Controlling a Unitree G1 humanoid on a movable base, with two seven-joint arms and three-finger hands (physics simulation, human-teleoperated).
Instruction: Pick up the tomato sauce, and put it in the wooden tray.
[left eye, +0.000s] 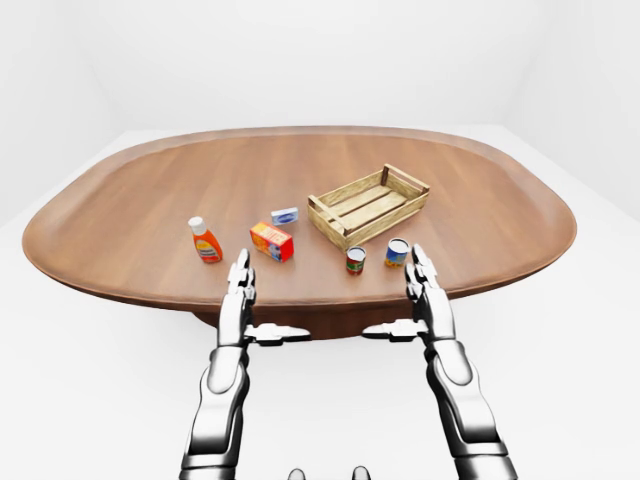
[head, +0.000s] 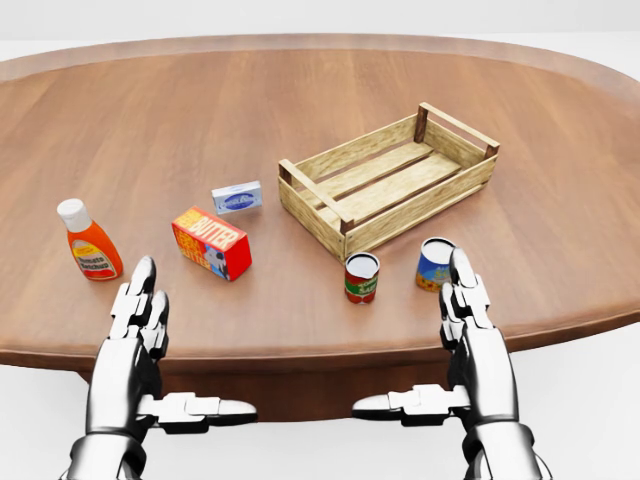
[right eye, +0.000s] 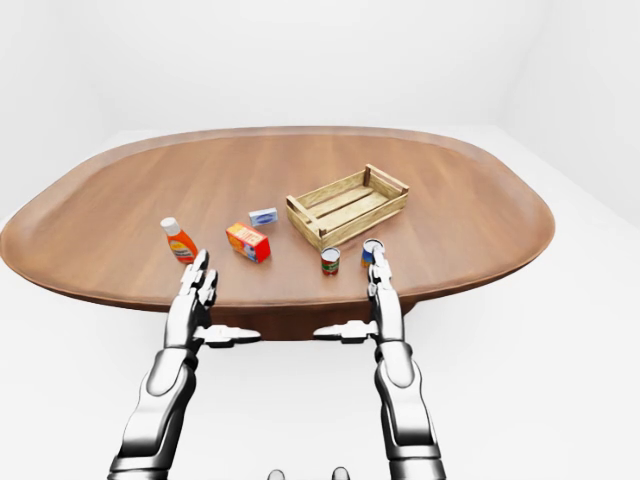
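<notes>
Both hands, left (head: 135, 330) and right (head: 470, 325), hover spread and empty at the table (head: 300, 110) edge. In the head view, the tomato sauce can (head: 361, 277) stands just below the wooden tray (head: 388, 180), near a blue can (head: 434, 263).

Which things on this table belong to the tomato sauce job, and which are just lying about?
Job: tomato sauce can; wooden tray; right hand, open.

Lying about: orange bottle; red box; small blue box; blue can.
</notes>
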